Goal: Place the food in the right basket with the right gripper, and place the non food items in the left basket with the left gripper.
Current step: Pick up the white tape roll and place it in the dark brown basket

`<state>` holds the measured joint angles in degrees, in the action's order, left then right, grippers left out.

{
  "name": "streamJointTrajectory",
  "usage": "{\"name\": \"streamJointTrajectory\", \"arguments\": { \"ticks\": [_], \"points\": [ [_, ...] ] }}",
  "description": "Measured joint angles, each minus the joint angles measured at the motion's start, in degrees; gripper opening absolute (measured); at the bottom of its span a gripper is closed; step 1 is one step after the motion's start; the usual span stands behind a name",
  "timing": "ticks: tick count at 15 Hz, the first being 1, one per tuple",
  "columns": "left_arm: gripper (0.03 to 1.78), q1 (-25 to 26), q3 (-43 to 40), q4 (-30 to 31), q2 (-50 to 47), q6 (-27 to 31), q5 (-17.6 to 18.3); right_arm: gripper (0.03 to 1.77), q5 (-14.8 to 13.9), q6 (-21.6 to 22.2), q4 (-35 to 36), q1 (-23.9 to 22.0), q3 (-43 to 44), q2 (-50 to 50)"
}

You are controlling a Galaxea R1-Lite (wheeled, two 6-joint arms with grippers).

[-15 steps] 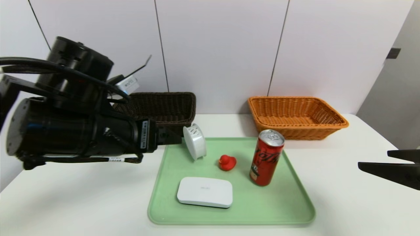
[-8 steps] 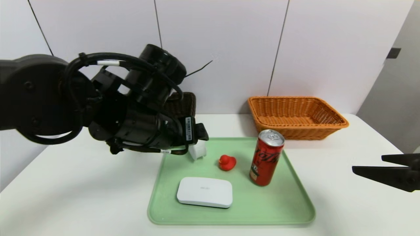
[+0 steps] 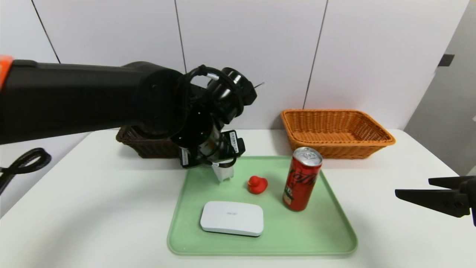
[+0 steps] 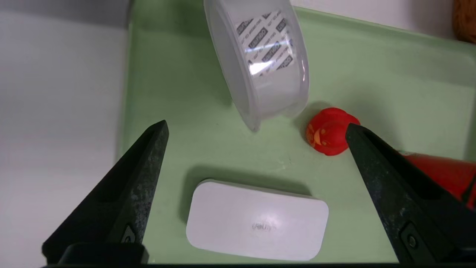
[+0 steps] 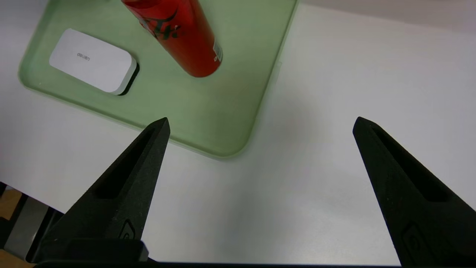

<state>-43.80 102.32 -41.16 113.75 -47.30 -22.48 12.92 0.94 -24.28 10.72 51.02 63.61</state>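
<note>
Disc point(image 4: 260, 63) on tray — left gripper point(image 4: 256, 130), jaws wide, has swung above it.

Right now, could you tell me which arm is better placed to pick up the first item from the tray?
Left. The left gripper hangs open over the tray's non-food items; the right gripper waits off to the side.

- A tray point(image 3: 334, 238) lies on the bench point(image 3: 93, 223).
- On the tray, the flat box point(image 3: 232, 218) is in front, the duck point(image 3: 257, 184) behind it, the can point(image 3: 302, 178) to their right.
- The round disc point(image 4: 260, 59) stands on edge left of the duck.
- 2 baskets sit behind the tray: the left basket point(image 3: 143, 147) and the right basket point(image 3: 334, 132).
</note>
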Motion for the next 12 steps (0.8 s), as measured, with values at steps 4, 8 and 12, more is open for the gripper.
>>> {"name": "streamJointTrajectory", "arguments": {
  "ticks": [4, 8, 12],
  "points": [
    [1.69, -0.07, 7.24, -2.39, 5.90, -1.29, -2.13, 1.70, 0.06, 0.16, 0.04, 0.06, -1.05, -0.07],
    [1.69, 0.72, 9.26, -2.89, 9.96, -1.71, -3.21, 1.70, 0.02, 0.16, 0.00, -0.02, -1.79, -0.35],
    [1.69, 2.21, 9.37, -2.74, 11.63, -1.56, -3.97, 1.70, 0.06, 0.02, 0.00, -0.02, -2.51, -0.41]
  ]
}}
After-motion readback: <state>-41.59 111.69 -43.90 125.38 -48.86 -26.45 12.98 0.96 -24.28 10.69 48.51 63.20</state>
